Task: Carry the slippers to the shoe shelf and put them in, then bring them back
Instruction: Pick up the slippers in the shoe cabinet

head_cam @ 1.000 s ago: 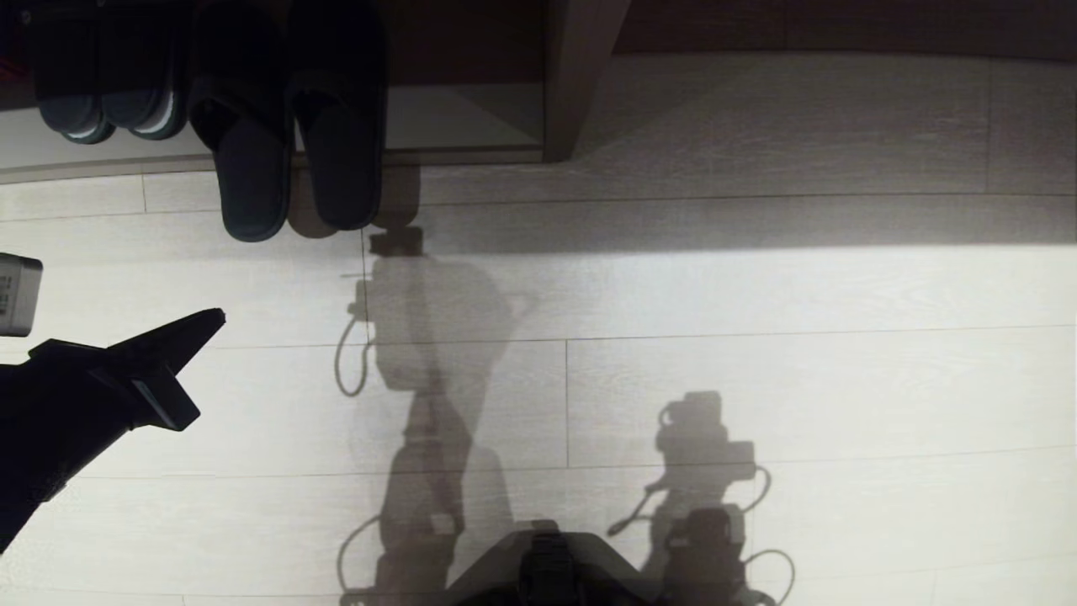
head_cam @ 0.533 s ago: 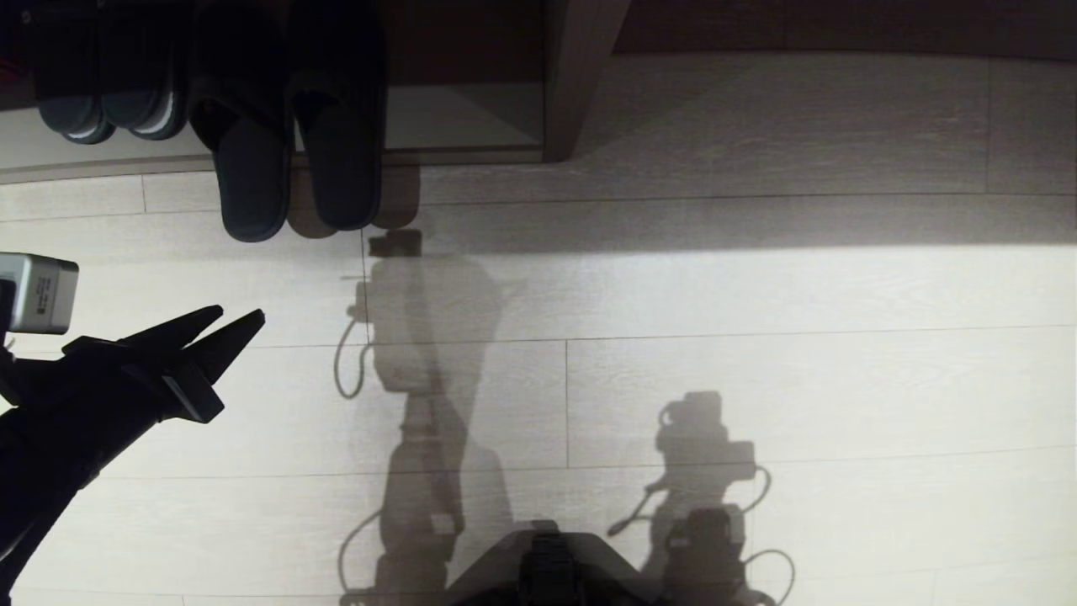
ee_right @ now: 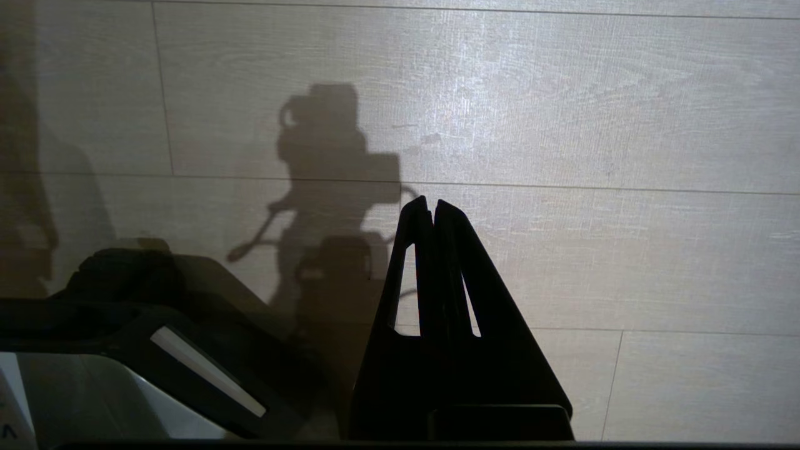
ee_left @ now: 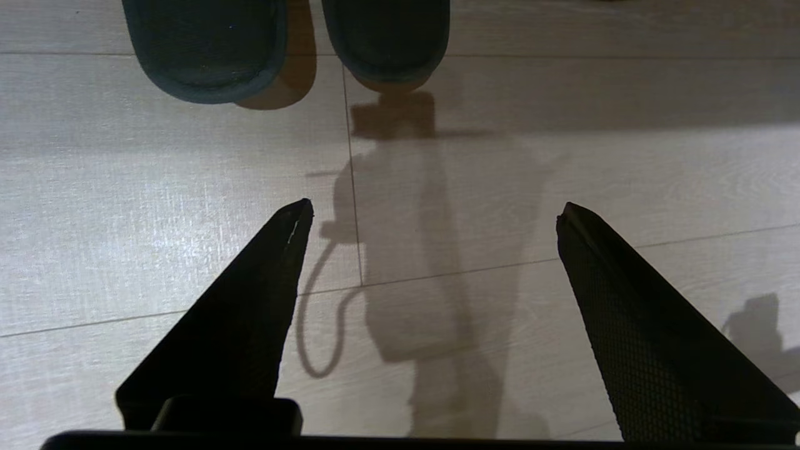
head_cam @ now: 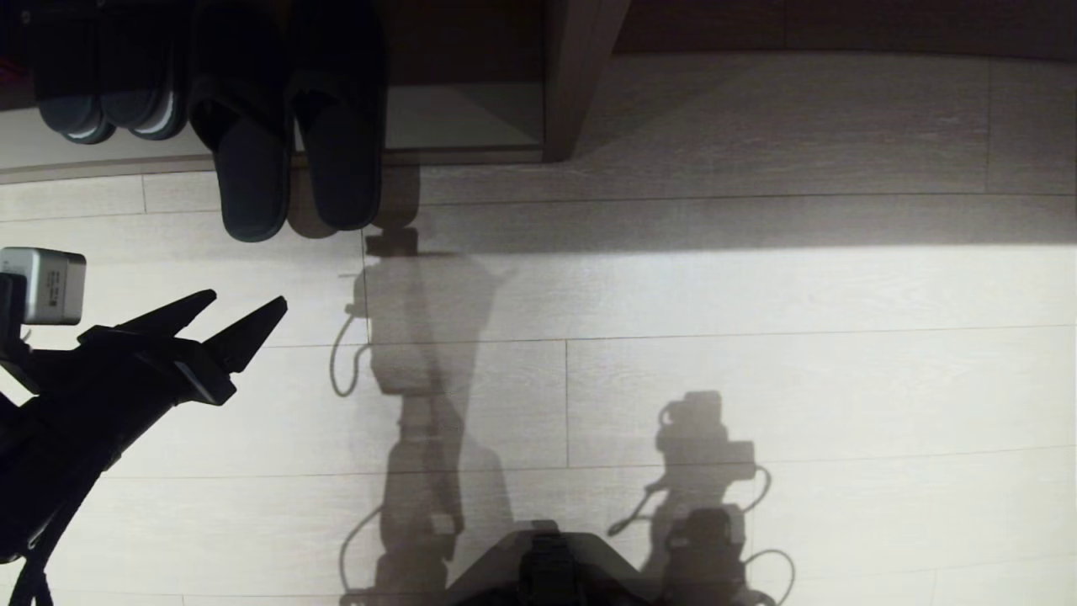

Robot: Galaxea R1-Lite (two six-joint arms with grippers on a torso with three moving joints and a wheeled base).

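Observation:
The slippers, a plain dark pair (head_cam: 244, 160) (head_cam: 341, 143), lie side by side in the shoe shelf (head_cam: 471, 118). Their near rounded ends stick out past its pale base board over the floor. In the left wrist view these ends (ee_left: 206, 56) (ee_left: 387, 37) lie ahead of the fingers. My left gripper (head_cam: 246, 299) hovers over the floor in front of the slippers, a little to their left. It is open with nothing between its fingers (ee_left: 434, 208). My right gripper (ee_right: 431, 203) hangs shut over bare floor beside the base.
A second dark pair with paler sole rims (head_cam: 109, 93) sits in the shelf left of the slippers. A dark upright panel (head_cam: 580, 76) bounds the cubby on the right. Pale wood-grain floor (head_cam: 757, 353) spreads to the right, with my shadows across it.
My left gripper has gone from shut to wide open. It has also moved forward and right towards the slippers. The slippers and the right arm have not moved.

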